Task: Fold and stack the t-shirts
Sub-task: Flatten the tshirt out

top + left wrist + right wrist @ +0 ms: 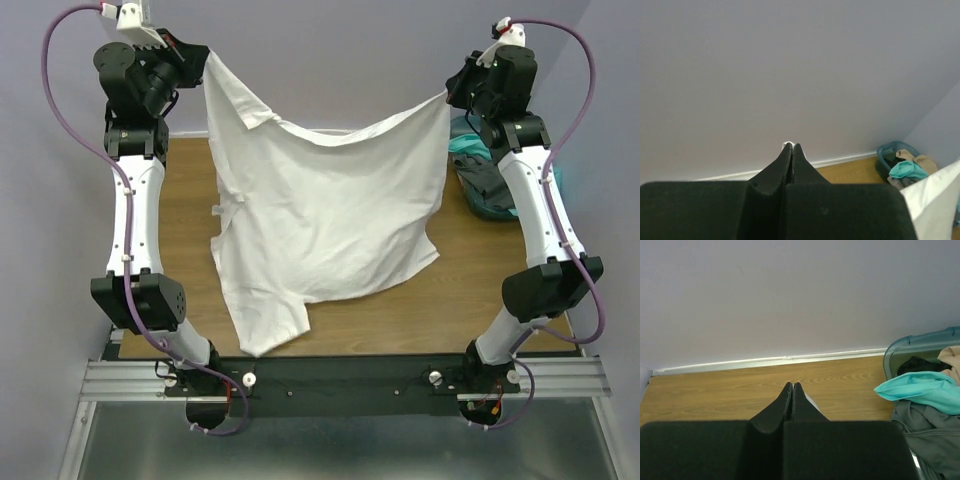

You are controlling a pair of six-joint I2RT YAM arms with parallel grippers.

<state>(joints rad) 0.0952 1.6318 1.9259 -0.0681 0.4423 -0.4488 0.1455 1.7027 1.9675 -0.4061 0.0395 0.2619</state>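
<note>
A large white t-shirt (320, 215) hangs spread in the air between both arms, its lower part draping down to the wooden table (185, 215). My left gripper (203, 58) is shut on the shirt's top left corner; a sliver of white cloth (786, 145) peeks past the closed fingertips. My right gripper (450, 95) is shut on the top right corner; a bit of pale cloth (810, 401) shows beside the closed fingers. More t-shirts, teal (922, 390), dark grey (925, 432) and tan (951, 360), lie bunched in the basket.
A teal plastic basket (495, 212) stands at the table's right side under the right arm, also seen as the basket (890, 148) in the left wrist view. A pale wall (330, 60) runs along the far edge of the table.
</note>
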